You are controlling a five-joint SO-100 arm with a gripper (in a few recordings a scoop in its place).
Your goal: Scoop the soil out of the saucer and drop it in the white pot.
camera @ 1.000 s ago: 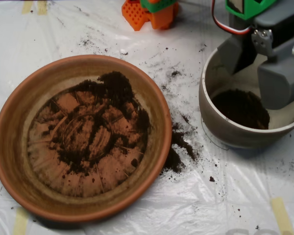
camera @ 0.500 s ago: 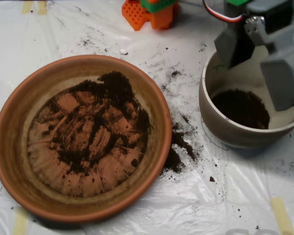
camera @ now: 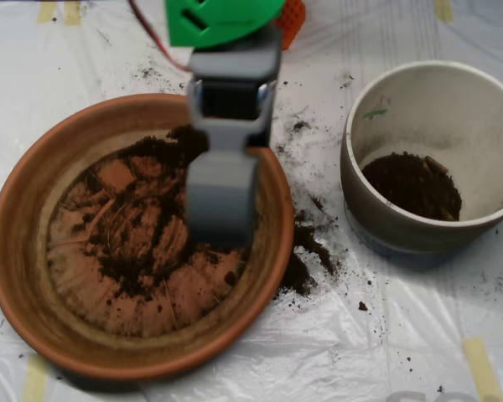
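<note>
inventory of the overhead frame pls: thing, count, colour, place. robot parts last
saucer: 1, terracotta-orange, left half of the frame
soil: dark brown-black, thin patchy layer in the saucer; another pile in the white pot; spilled clumps and specks on the sheet between the two
white pot: 1, off-white, right side
plastic sheet: 1, white, crinkled, covering the table
tape strips: several, pale yellow, near the sheet's edges
end effector: 1, grey gripper, over the saucer's right-centre
arm: green part with red wire, orange part behind it, top centre
</note>
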